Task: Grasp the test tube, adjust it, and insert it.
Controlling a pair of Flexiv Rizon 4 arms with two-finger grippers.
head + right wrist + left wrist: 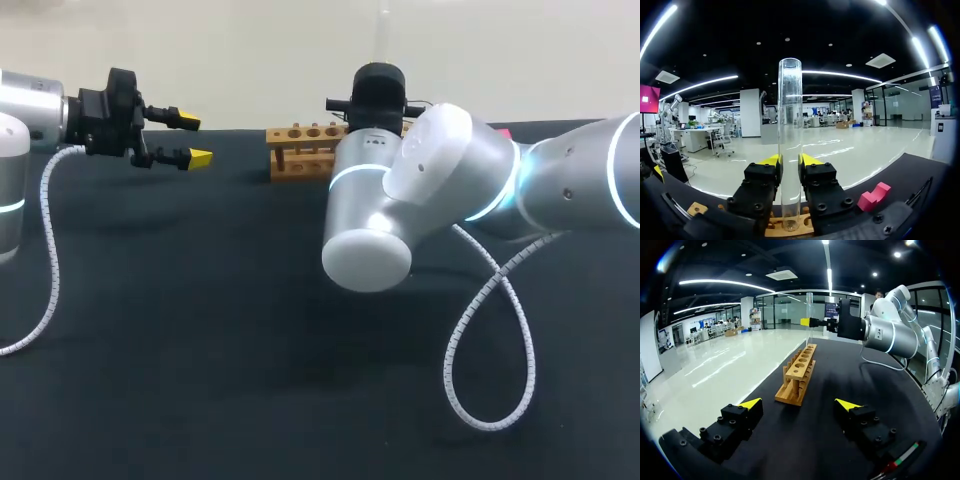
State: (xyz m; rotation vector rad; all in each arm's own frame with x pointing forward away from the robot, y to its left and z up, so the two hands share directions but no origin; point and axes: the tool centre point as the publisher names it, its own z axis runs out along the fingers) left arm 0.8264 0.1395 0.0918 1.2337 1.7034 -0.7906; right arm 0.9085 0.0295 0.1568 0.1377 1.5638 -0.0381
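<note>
The left hand (192,139) hangs over the black counter (200,360), its fingers wide apart and nothing between them. To its right stands the wooden tube rack (300,150). The right hand (790,162) clamps the test tube (790,115) upright above this rack, so I judge the insertion is in hand. The tube's bottom is probably over a hole; next it needs a straight lowering.

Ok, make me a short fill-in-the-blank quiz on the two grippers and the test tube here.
1. The right gripper is ____ on the test tube.
2. The test tube is held ____ over the wooden rack.
3. The left gripper is ____ and holds nothing.
Missing words: shut; upright; open.
</note>
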